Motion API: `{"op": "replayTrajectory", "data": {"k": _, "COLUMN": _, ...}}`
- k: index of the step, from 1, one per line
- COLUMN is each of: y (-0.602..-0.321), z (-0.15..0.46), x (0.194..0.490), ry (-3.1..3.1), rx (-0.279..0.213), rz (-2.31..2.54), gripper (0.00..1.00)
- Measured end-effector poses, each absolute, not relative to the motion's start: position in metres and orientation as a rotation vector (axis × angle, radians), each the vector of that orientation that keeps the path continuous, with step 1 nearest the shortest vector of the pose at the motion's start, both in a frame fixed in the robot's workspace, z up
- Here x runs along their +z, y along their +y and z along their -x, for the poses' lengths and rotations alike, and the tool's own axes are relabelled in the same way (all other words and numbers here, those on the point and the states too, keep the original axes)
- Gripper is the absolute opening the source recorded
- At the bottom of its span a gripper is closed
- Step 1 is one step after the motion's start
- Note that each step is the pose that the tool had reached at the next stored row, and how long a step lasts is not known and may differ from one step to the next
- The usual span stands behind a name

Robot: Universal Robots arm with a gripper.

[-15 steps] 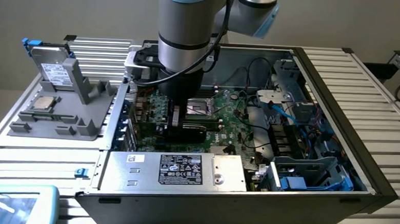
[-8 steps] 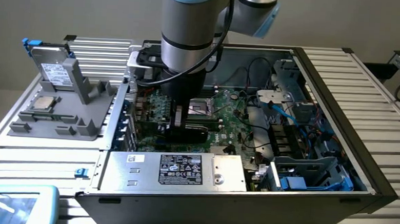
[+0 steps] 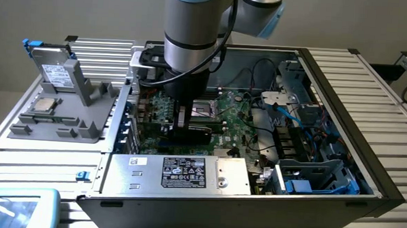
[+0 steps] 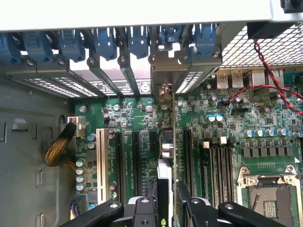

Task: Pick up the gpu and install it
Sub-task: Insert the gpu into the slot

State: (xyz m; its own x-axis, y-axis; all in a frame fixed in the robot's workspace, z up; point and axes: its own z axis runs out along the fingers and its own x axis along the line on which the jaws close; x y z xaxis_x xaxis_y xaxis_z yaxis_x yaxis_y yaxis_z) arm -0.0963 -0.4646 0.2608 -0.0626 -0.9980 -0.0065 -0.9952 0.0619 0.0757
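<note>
Gpu (image 4: 164, 184) edge-on between jaws, slots (image 4: 136, 161) alongside

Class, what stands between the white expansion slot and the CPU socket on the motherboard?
The gpu, edge-on in the hand, and black slots; wrist view shows it.

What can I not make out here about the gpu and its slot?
- Wrist view: the gpu is edge-on, so its faces are hidden.
- Wrist view: the gripper and the card cover the slot; seating cannot be told.
- Exterior view: the arm hides part of the gpu.
- Exterior view: the print on the power supply label is too small.
</note>
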Motion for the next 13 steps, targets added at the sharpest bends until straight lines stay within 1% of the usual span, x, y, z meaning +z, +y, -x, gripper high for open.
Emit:
{"op": "replayTrajectory", "data": {"k": 10, "y": -0.4644, "z": 0.0965, "x": 0.2609, "ry": -2.259, "rx": -0.096, "rz": -2.122, "gripper": 0.28}}
{"op": "replayTrajectory", "data": {"k": 13, "y": -0.4643, "z": 0.0971, "x": 0.2607, "ry": -2.262, "rx": -0.089, "rz": -2.125, "gripper": 0.28}}
